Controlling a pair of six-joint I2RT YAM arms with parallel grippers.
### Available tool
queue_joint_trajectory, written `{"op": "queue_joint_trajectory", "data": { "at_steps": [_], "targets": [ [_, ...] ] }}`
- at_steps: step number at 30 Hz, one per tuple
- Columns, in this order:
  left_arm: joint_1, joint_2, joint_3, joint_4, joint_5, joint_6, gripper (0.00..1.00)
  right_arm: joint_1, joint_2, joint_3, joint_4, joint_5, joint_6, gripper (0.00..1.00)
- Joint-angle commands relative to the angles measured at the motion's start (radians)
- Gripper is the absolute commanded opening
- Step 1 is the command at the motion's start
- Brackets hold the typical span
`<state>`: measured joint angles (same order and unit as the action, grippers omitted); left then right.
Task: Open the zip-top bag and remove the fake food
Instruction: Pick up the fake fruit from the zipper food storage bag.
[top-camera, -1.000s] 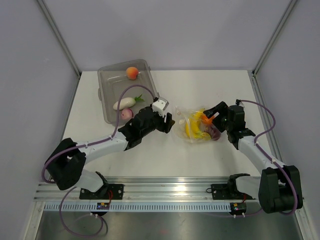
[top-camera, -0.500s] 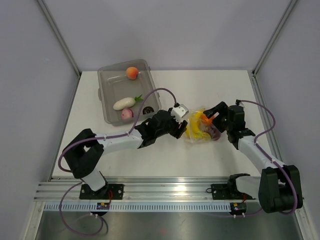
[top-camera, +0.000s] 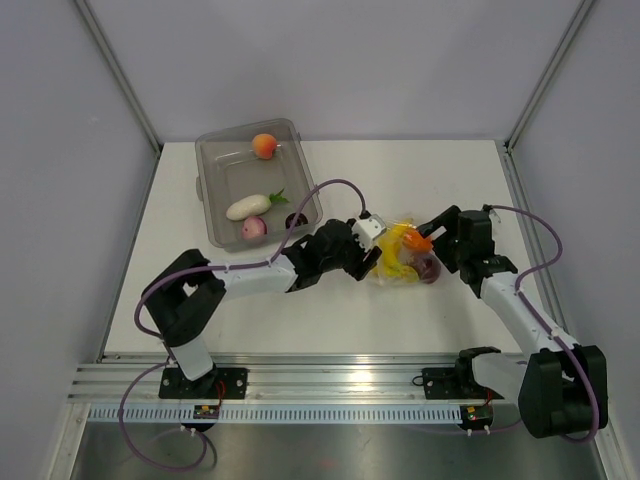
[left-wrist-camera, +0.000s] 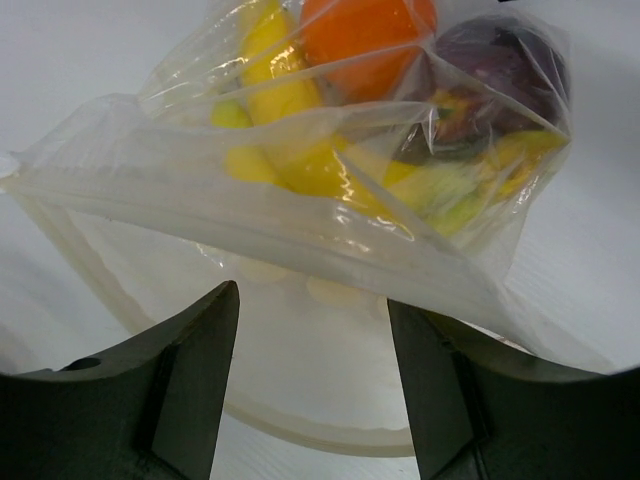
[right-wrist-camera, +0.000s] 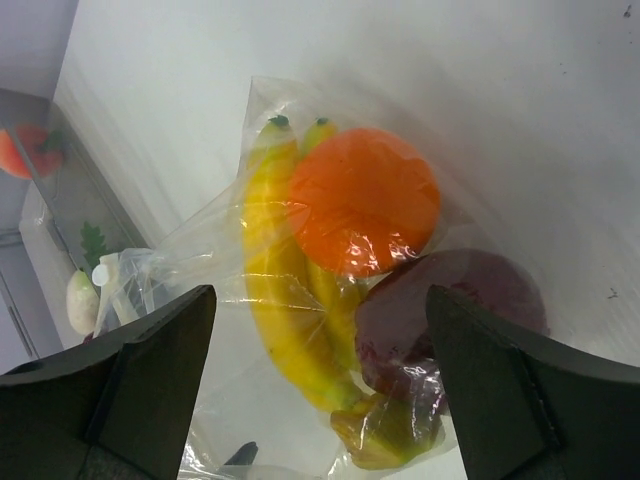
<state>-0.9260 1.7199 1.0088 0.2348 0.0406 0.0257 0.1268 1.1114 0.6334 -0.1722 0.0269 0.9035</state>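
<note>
Both tools were released. My left tool (left-wrist-camera: 310, 300) had its fingers spread low at the mouth end of the zip-top bag (left-wrist-camera: 200, 190), with a lip of clear film lying across the gap and nothing pinched. My right tool (right-wrist-camera: 318, 290) gaped wide at the opposite, closed end of the bag, and I could not tell whether it touched the film.

I judge I had set them that way on purpose. One faced the opening to catch a lip or reach inside, and the other stood behind to brace the pouch so it would not slide across the worktop (top-camera: 420, 170). The mouth looked partly parted from my left wrist view, though the crinkled film made that hard to be sure of.

Inside the bag lay the banana bunch (right-wrist-camera: 270, 260), with the orange (right-wrist-camera: 365, 200) pressed against it and the dark red apple (right-wrist-camera: 450, 310) nearest the closed end. All three were still to come out.

Well away from the bag, on my left arm's side and towards the far edge, stood the tub (top-camera: 205, 200). It held the peach (top-camera: 264, 146), the white radish (top-camera: 247, 207) and a pink piece (top-camera: 254, 228), so I judge it was the drop-off place.

No brand, label or writing could be read on the bag, the tub or the food.
</note>
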Motion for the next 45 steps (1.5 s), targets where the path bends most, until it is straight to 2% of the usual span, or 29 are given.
{"op": "queue_joint_trajectory", "data": {
  "at_steps": [1,9,13,19,25,29,42,45],
  "targets": [
    [-0.008,0.010,0.031,0.075,0.057,0.036,0.65,-0.004,-0.048,0.052,-0.072,0.070,0.012,0.93],
    [-0.027,-0.003,-0.058,0.241,0.142,0.091,0.72,-0.004,-0.019,0.075,-0.075,0.041,-0.021,0.92],
    [-0.033,0.009,-0.055,0.251,0.130,0.094,0.77,-0.003,0.013,0.091,-0.081,0.015,-0.044,0.91],
    [-0.043,0.050,-0.026,0.238,0.120,0.102,0.78,-0.003,0.002,0.084,-0.075,0.028,-0.046,0.91],
    [-0.062,0.072,-0.018,0.248,0.050,0.119,0.79,-0.003,0.033,0.094,-0.084,0.042,-0.045,0.92],
    [-0.062,0.067,-0.029,0.271,0.036,0.103,0.89,-0.003,0.051,0.089,-0.070,0.031,-0.037,0.92],
    [-0.093,0.076,-0.024,0.297,0.036,0.167,0.90,-0.004,0.068,0.084,-0.044,-0.061,-0.023,0.91],
    [-0.096,0.089,-0.016,0.304,0.033,0.177,0.90,-0.001,0.051,0.107,-0.101,-0.042,-0.026,0.92]
  ]
}}
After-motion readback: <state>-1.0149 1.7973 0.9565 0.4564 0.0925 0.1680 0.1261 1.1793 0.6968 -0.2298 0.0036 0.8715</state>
